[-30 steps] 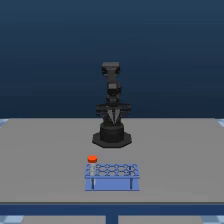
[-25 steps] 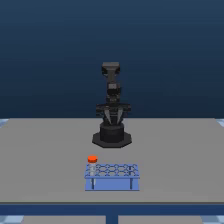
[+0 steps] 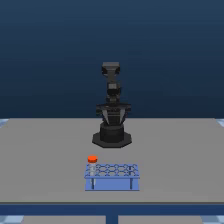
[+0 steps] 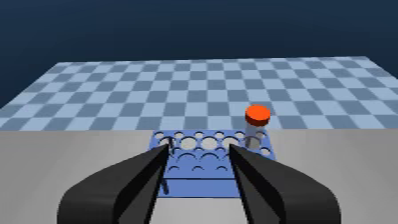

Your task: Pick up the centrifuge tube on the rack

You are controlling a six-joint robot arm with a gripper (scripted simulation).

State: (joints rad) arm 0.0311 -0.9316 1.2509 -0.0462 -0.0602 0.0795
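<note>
in your wrist view, nearest the camera, the gripper (image 4: 200,146) shows two broad, smooth black fingers (image 4: 133,182) that taper to narrow tips. the tips stand apart with a clear gap between them, and nothing is held in that gap. the rack (image 4: 211,165) is visible through the gap and below the tips; whether the tips are touching it or only in front of it, i cannot tell.

the rack is a small light-blue rectangular block, its flat top plate pierced by a grid of round holes, with light-blue upright supports visible at its front in the exterior view (image 3: 112,176). it rests on the table (image 3: 45,155), a plain matte grey surface.

the centrifuge tube (image 4: 256,126) stands upright in a hole at one far corner of the rack as your wrist camera sees it. its body is slim, whitish and translucent; its cap is round, orange-red and rises clear above the top plate. it sits to one side of the gripper's gap, not between the fingers. in the exterior view the tube (image 3: 92,162) is at the rack's corner on that view's left.

beyond the rack, the arm (image 3: 112,107) stands near-upright on a dark octagonal base (image 3: 112,138), folded close over it, dark and angular. past the table edge, the wrist view shows a blue checkered floor (image 4: 178,90).
</note>
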